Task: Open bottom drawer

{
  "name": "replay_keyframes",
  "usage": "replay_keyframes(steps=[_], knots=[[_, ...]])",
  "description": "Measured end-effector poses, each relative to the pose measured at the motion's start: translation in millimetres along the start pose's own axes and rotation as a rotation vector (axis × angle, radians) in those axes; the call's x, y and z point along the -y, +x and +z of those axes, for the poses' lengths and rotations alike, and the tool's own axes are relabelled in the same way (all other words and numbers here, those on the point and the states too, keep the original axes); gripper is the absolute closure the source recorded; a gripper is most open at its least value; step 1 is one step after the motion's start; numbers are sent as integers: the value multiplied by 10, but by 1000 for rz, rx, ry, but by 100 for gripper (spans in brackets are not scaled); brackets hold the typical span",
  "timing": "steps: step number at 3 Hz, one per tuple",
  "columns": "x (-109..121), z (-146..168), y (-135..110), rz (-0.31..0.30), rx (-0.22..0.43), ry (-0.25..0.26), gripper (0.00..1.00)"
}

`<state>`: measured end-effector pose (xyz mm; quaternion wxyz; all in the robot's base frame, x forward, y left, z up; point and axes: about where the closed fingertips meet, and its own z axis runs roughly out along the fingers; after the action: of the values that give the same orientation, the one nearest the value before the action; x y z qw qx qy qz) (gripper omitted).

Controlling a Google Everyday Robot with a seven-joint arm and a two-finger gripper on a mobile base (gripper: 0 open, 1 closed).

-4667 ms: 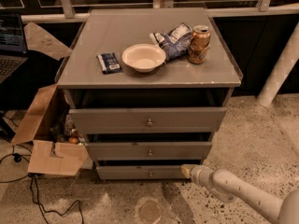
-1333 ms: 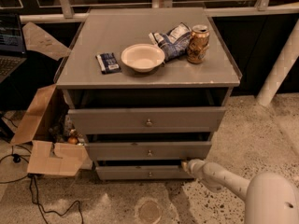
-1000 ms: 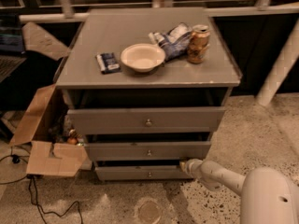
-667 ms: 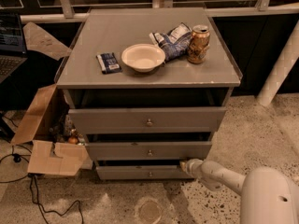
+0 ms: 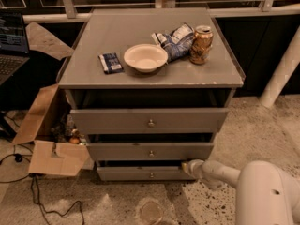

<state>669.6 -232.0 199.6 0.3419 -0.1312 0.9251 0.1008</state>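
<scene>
The bottom drawer point(image 5: 140, 173) is the narrowest grey front of the grey cabinet, with a tiny round metal knob point(image 5: 151, 175) at its centre. It stands slightly out from the cabinet, with a dark gap above it. My gripper point(image 5: 186, 166) is at the end of the white arm point(image 5: 220, 171) coming in from the lower right. It is at the drawer's right end, by the upper right corner of the front panel. The mid-sized drawer point(image 5: 150, 151) and the taller top drawer point(image 5: 149, 121) sit above it.
On the cabinet top point(image 5: 117, 36) lie a white bowl point(image 5: 145, 57), a blue packet point(image 5: 110, 62), a chip bag point(image 5: 174, 40) and a can point(image 5: 201, 44). An open cardboard box point(image 5: 49, 139) and cables point(image 5: 42, 200) are on the floor at left. A white post point(image 5: 281, 71) stands at right.
The arm's white body has come further into view at lower right, and the gripper has stayed at the bottom drawer's right end. The drawers look unchanged.
</scene>
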Motion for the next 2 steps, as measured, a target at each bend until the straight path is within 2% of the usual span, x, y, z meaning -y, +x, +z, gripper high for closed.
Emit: replay_keyframes(steps=[1, 2], knots=[[-2, -19, -20, 0, 0, 0, 100], [-170, -96, 115, 42, -78, -58, 100]])
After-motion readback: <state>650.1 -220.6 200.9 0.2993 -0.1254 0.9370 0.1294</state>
